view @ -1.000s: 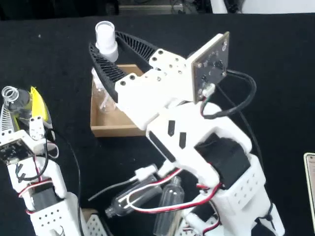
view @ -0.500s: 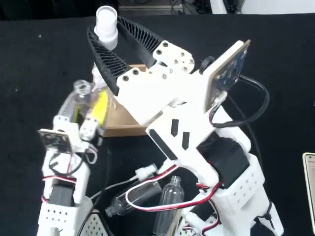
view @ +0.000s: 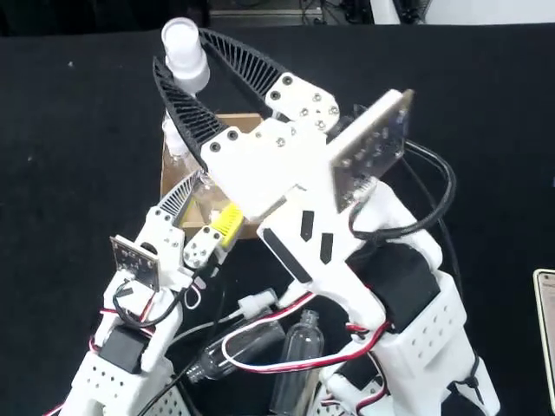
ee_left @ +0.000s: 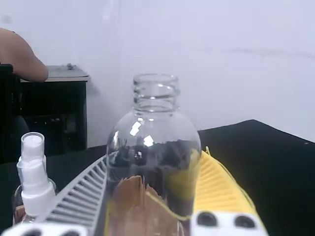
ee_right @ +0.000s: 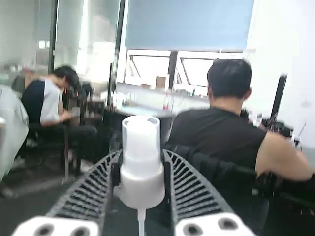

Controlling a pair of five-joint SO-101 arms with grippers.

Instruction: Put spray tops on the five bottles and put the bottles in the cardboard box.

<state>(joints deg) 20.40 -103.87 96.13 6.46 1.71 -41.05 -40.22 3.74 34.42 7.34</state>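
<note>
The spray top [ee_right: 141,162] sat clamped between the black ribbed fingers of the right gripper [view: 182,49], raised by the far corner of the cardboard box [view: 236,120]. The left gripper [view: 204,206] was closed around an uncapped clear bottle [ee_left: 153,147], upright at the box's near edge. A capped bottle [ee_left: 33,172] stood in the box; a lying bottle [view: 234,351] and a second lying bottle [view: 299,355] rested by the right arm's base

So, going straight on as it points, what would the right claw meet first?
Likely nothing near: the right claw, shut on the spray top, points out past the table; depth is unclear.
</note>
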